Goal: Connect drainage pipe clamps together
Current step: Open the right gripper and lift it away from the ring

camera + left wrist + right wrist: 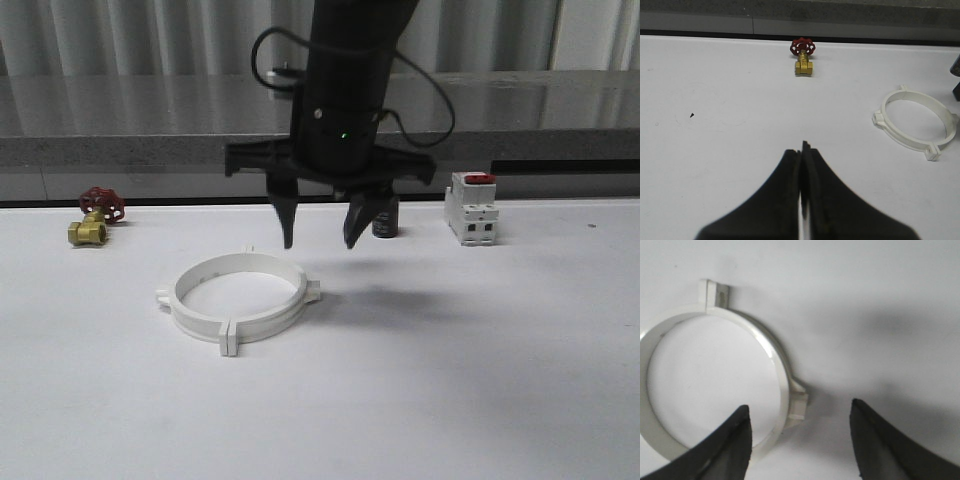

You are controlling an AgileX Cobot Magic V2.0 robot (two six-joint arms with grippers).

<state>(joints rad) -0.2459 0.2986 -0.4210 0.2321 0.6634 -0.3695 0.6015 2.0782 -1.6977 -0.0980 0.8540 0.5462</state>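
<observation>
Below, items run from largest to smallest.
Worktop (480, 400): plain white surface carrying every item; a grey ledge runs behind it.
Right gripper (318, 232): black, hanging above the worktop just behind the ring; jaws spread apart and empty.
Left gripper (802, 165): black jaws pressed together with nothing between them, above bare worktop.
Drainage pipe clamps (238, 299): two white half-rings lying flat as one closed ring at centre-left; small flat tabs meet at the near and far seams, and further tabs jut from the sides.
Breaker (472, 207): white boxy body with red top, upright at the rear right; no legible writing.
Valve (94, 219): brass body with red handwheel, rear left.
Dark cylinder (385, 217): small, behind the right gripper; markings unreadable.
</observation>
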